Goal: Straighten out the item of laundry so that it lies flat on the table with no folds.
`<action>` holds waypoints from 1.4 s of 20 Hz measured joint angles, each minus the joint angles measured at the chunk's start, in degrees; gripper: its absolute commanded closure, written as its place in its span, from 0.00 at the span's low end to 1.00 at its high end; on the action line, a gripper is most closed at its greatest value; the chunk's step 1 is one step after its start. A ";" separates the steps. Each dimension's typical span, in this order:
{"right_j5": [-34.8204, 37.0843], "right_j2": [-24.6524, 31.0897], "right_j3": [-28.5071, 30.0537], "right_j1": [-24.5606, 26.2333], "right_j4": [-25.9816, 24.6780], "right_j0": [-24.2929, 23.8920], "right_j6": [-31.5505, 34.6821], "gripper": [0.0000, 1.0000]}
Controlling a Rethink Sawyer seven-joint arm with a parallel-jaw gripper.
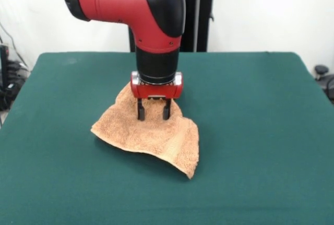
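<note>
So starting at the left edge of the frame, there's some dark clutter and cables (9, 76) off the side of the table (62, 183), sitting against a white wall (42, 21). The table itself is covered in dark green cloth and fills pretty much the whole lower part of the shot.

Moving in toward the middle, the towel (156, 136) sits a bit left of center on the green surface. It's a light orange-tan terry thing and definitely not flat: it's rumpled, with one corner sticking out to the left, another pointing down toward the lower right, and the bottom edge lifted a little so you can see shadow under it. The top part humps up behind the gripper.

The red and black arm (141, 6) comes down from the top of the frame, starting upper left and bending down to center. The gripper (153, 114) hangs right over the upper middle of the towel. Its two black fingers (141, 111) are spread apart with a clear gap between them, nothing held in that gap, tips pointing straight down and right at the cloth's surface. Can't tell for sure if the tips actually touch the fabric.

Behind the arm, top center, there's a black stand (201, 21). Far right edge, some dark gear (324, 79) on the floor past the table.
</note>
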 measured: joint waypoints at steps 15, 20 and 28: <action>-8.92 -0.10 5.02 -0.99 0.04 -1.86 0.00 0.00; -12.23 -0.38 6.21 -1.04 -0.40 -1.85 0.00 0.00; -19.47 -1.91 8.57 -1.07 -1.18 -0.89 0.00 0.00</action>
